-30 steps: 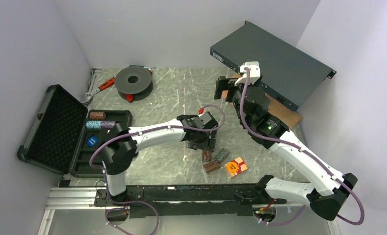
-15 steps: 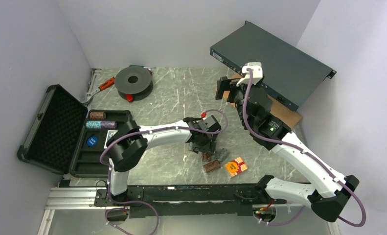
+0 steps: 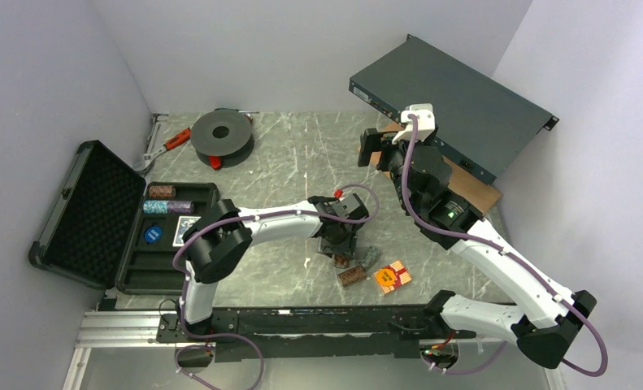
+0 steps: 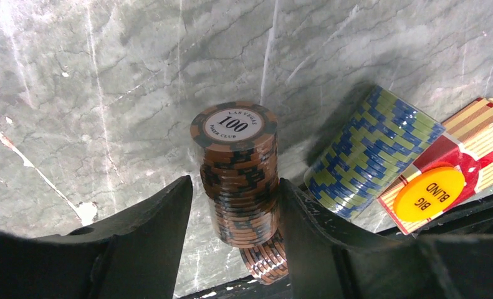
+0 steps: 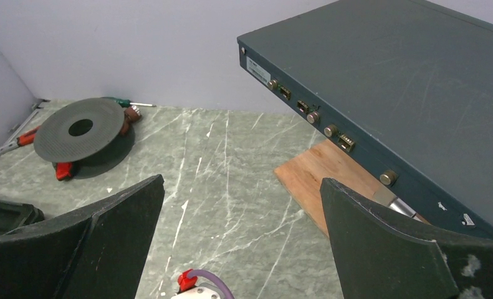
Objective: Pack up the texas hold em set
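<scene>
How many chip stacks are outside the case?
3: brown stack between the fingers of the left end effector, second brown stack beside it, green-blue stack by the card deck. Others may be hidden.

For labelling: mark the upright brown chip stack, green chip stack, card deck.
upright brown chip stack [image 4: 234, 124], left wrist, top face.
green chip stack [image 4: 371, 156], left wrist, side.
card deck [image 4: 478, 121], left wrist, striped face.

Smooth, faintly shiny marble-patterned table [image 4: 94, 75]. Glossy brown chip stack [image 4: 237, 180]. Matt dark-grey metal box [image 5: 387, 68]. Bare wooden board [image 5: 315, 180]. Pitted black foam lining [image 3: 90, 207].
</scene>
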Available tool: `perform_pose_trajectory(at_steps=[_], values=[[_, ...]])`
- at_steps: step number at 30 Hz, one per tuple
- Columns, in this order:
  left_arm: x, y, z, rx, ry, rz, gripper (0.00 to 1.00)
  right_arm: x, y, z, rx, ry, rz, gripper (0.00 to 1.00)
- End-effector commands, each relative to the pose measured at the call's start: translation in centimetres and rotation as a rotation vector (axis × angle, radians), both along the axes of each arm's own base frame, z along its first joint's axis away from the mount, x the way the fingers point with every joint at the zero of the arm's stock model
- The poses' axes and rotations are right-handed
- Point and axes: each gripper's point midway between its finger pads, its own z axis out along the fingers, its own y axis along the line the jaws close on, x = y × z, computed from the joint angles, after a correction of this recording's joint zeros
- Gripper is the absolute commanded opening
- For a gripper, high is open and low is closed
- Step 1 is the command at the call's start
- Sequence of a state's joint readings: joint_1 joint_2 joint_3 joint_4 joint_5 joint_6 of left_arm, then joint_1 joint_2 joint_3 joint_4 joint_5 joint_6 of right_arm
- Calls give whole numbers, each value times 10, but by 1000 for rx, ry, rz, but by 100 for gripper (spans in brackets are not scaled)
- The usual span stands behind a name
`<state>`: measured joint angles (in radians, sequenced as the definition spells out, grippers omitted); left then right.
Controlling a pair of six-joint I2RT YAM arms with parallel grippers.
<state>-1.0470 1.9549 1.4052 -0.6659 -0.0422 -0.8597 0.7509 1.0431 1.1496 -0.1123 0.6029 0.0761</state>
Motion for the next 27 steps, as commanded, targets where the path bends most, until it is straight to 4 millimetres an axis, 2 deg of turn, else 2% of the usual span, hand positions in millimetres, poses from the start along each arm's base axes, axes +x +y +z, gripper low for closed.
perform_pose_trajectory(at_steps=[1, 9, 14, 18, 24, 27], values=[[1, -9, 4, -21, -1, 4, 55, -3, -6, 13, 19, -40, -9, 100], [2, -9, 6, -22, -11, 2, 44, -2, -5, 11, 14, -35, -8, 100], [4, -5, 8, -12, -23, 8, 34, -1, -3, 9, 7, -30, -5, 100], [9, 3, 14, 4, -66, 27, 40, -1, -4, 9, 8, -30, -4, 100], [13, 7, 14, 27, -89, 20, 64, -1, -3, 8, 4, -27, -4, 100], [13, 8, 12, 34, -87, 17, 69, 0, -3, 8, 4, -27, -3, 100]])
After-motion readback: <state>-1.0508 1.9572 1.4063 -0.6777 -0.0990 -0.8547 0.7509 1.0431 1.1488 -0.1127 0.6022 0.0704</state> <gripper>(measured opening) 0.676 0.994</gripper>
